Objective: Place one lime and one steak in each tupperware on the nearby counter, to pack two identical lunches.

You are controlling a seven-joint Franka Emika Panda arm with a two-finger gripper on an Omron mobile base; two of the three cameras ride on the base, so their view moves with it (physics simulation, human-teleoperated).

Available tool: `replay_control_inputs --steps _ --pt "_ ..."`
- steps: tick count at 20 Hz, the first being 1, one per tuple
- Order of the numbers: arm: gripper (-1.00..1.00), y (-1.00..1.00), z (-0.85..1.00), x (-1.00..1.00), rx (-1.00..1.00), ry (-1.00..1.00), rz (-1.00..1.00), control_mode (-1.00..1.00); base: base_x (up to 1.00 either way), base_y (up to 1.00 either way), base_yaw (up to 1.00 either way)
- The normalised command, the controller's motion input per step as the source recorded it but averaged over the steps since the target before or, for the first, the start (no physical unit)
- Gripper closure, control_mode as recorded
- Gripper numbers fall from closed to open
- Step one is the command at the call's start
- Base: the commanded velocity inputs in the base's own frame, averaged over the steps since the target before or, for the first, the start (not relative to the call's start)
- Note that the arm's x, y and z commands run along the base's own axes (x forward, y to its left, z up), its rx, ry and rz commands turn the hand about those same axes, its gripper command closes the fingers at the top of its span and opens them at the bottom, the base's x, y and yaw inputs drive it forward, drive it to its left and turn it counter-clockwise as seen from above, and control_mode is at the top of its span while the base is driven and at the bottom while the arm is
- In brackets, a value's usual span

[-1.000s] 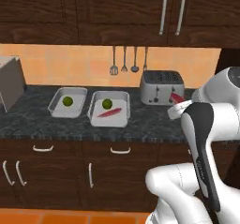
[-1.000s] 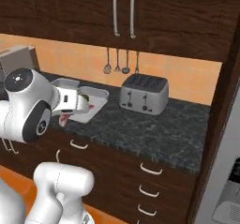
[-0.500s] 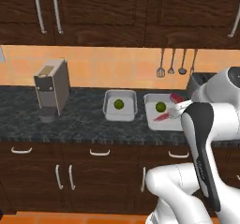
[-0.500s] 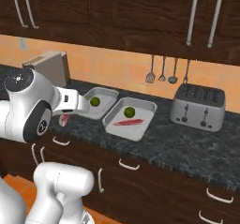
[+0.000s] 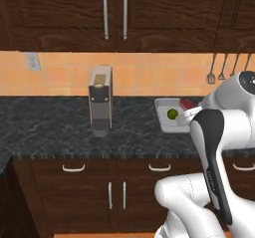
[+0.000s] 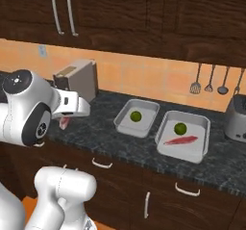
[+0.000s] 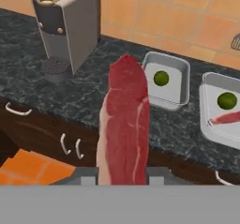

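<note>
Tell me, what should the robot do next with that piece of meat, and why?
Probably carry the steak held in the gripper over to the tupperware that holds just a lime. The other tupperware already has a lime and a steak, so this tray lacks its meat.

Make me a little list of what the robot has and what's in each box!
hand: shut on a steak, held above the counter
left tupperware: one lime, no steak
right tupperware: one lime and one steak
coffee machine: upright on the counter, left of the trays
left to do: held steak goes in the left tupperware
</note>
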Motion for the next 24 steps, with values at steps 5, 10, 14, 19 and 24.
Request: replay_control_inputs --steps 5,10,14,19,24 --pt "1.0 0.0 0.0 0.0 0.0 0.0 0.0 1.0 0.28 0.06 -0.32" --pt "1.0 0.0 0.0 0.0 0.0 0.0 0.0 1.0 0.54 0.0 -0.36" --pt "1.0 0.0 0.0 0.0 0.0 0.0 0.0 1.0 0.56 0.0 -0.36" --pt "1.0 0.0 -0.13 0.02 -0.02 0.0 -0.06 -1.0 0.06 0.0 -0.26" --pt "1.0 0.0 -0.71 0.19 -0.02 0.04 -0.04 -1.0 0.0 0.0 0.0"
